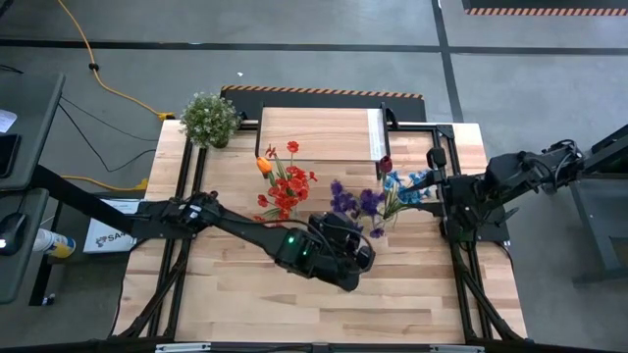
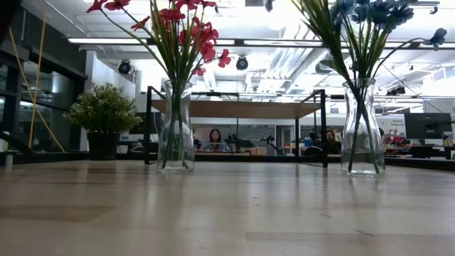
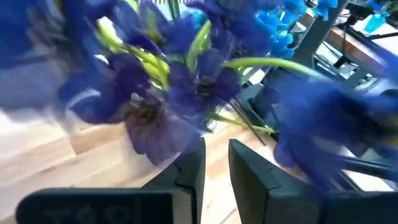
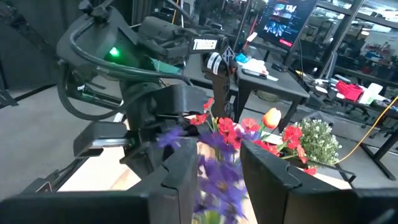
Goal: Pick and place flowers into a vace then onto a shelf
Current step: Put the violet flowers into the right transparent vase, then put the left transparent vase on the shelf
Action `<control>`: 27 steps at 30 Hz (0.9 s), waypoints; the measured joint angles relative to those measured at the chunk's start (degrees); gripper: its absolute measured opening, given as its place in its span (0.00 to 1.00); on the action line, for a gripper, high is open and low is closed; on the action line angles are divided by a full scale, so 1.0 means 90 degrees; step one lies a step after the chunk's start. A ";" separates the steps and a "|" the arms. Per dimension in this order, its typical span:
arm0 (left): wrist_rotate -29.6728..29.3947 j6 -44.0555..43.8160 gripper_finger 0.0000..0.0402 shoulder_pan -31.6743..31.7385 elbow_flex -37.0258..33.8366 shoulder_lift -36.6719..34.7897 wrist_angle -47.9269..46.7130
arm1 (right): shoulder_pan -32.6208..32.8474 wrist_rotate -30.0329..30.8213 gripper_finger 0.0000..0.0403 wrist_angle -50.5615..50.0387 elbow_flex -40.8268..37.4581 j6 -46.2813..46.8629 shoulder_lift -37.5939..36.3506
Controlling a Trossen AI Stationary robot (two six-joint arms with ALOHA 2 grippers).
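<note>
The bench [image 1: 245, 314] is a light wood top with black framing, and at its far side stands the shelf [image 1: 319, 132], a low wooden plank on thin black legs with nothing on it yet. The potted plant [image 1: 209, 119] sits at the far left corner.

Two glass vases stand in front of the shelf. The left vase [image 2: 176, 128] holds the red flowers [image 1: 287, 186] and an orange tulip [image 1: 264, 165]; the right vase [image 2: 363, 128] holds the blue flowers [image 1: 378, 196], with a dark rosebud [image 1: 385, 163] just behind.

The left arm reaches across the bench, its left gripper [image 3: 216, 171] close under the purple blooms, fingers narrowly apart with nothing visibly between them. The right gripper [image 4: 217, 171] hangs near the right vase at the bench's right edge, its fingers parted with purple blooms showing in the gap; whether they hold a stem I cannot tell.

The red and blue flowers look already placed in vases, so the step in hand seems to be settling the purple bunch. Next, a vase must be gripped by its neck, kept upright and lifted onto the shelf.
</note>
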 joint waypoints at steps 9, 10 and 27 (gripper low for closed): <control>0.0074 0.0874 0.26 0.0218 0.0000 0.0000 0.0746 | 0.0000 -0.0001 0.28 -0.0002 0.0000 -0.0005 0.0002; 0.0089 0.0962 0.26 0.0244 0.0000 0.0000 0.0815 | 0.0000 -0.0001 0.28 -0.0002 0.0000 -0.0032 0.0002; 0.0721 0.1185 0.26 0.0058 0.0369 -0.0005 0.0592 | 0.0000 0.0028 0.28 -0.0148 0.0000 -0.0281 -0.0146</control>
